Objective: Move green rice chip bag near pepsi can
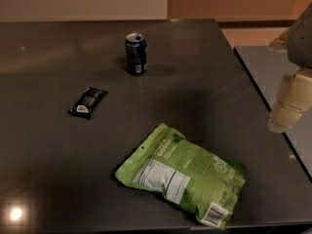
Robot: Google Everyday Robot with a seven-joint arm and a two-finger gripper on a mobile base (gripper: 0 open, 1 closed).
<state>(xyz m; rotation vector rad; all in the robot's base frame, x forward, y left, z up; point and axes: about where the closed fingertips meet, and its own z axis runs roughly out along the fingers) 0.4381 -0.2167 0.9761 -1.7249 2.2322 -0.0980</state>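
The green rice chip bag [184,174] lies flat near the front edge of the dark table, its white nutrition label and barcode facing up. The pepsi can [136,53] stands upright at the back of the table, well behind and to the left of the bag. My gripper [290,104] hangs at the right edge of the view, above the table's right side, to the right of the bag and apart from it. It holds nothing that I can see.
A small black wrapper [88,102] lies on the left of the dark table [48,155]. A second grey surface [265,67] stands to the right, across a narrow gap. A wall runs behind the table.
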